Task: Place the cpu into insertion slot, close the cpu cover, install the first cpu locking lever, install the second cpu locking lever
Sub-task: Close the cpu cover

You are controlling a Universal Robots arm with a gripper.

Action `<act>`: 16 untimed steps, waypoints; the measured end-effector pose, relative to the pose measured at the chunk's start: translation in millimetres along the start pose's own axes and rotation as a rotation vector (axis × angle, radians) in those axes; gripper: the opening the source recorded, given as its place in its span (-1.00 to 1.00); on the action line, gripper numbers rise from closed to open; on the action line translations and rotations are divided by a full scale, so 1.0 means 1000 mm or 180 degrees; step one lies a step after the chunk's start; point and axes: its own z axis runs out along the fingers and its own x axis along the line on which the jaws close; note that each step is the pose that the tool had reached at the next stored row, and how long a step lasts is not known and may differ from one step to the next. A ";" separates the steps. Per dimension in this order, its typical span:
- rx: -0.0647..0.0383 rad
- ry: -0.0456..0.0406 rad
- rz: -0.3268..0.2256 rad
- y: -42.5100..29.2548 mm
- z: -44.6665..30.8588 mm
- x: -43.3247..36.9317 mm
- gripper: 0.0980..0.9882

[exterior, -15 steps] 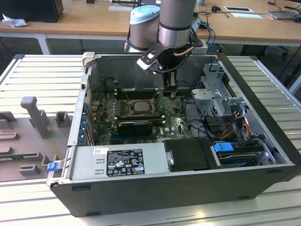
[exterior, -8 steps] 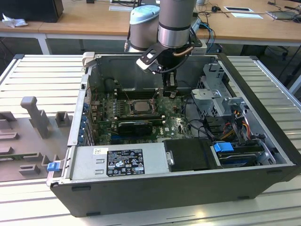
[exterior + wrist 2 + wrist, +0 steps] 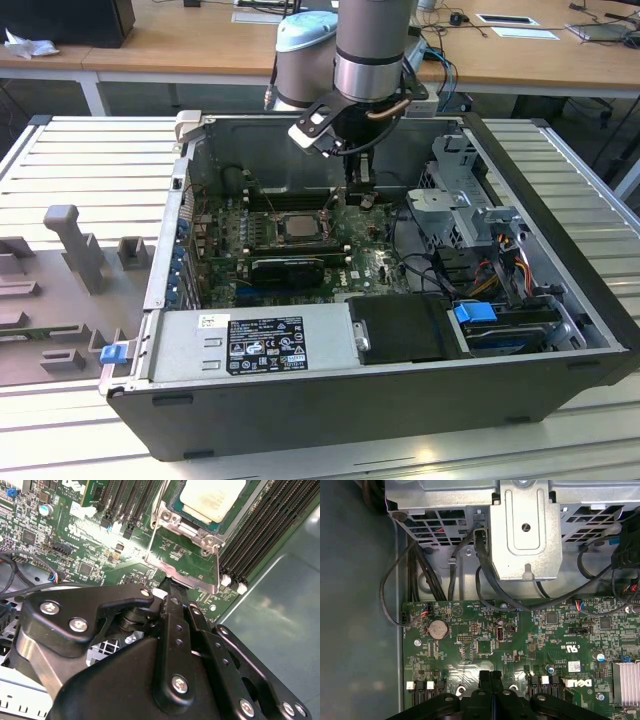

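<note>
The cpu [image 3: 212,497] lies seated in the insertion slot [image 3: 172,502], pale metal top facing up; in the exterior view the cpu [image 3: 298,226] sits mid-board inside the open computer case. The cpu cover [image 3: 187,577] is swung open, tilted up off the slot, with green board showing through its cut-out. My gripper [image 3: 171,587] is shut, its tips touching the cover's free edge. Its black fingers [image 3: 490,677] are pressed together above the board. A thin wire locking lever [image 3: 154,525] stands raised beside the slot. The gripper [image 3: 358,195] hangs to the exterior view's right of the slot.
Black memory slots [image 3: 270,530] flank the socket. A metal drive cage [image 3: 525,530] with black cables [image 3: 485,585] stands close to the gripper. A grey power supply [image 3: 250,345] fills the case's front. Grey fixture blocks [image 3: 75,245] lie on the ribbed table outside.
</note>
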 end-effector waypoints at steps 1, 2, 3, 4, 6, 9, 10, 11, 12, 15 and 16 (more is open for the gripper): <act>0.0000 0.0000 0.0000 -0.0003 0.0000 0.0000 -0.98; 0.0000 0.0000 0.0000 -0.0006 0.0000 0.0000 -0.98; 0.0000 0.0000 0.0000 -0.0008 0.0000 0.0000 -0.98; 0.0000 0.0000 0.0000 -0.0010 -0.0001 0.0000 -0.98; 0.0000 0.0000 0.0000 -0.0015 -0.0001 -0.0001 -0.98; 0.0000 0.0000 0.0000 -0.0027 -0.0001 -0.0001 -0.98; 0.0000 0.0000 0.0000 -0.0030 -0.0001 -0.0001 -0.98; 0.0000 0.0000 0.0000 -0.0038 -0.0002 -0.0002 -0.98; 0.0000 0.0000 0.0000 -0.0042 -0.0002 -0.0002 -0.98; 0.0000 0.0000 0.0000 -0.0056 -0.0003 -0.0002 -0.98; 0.0000 0.0000 0.0000 -0.0063 -0.0003 -0.0002 -0.98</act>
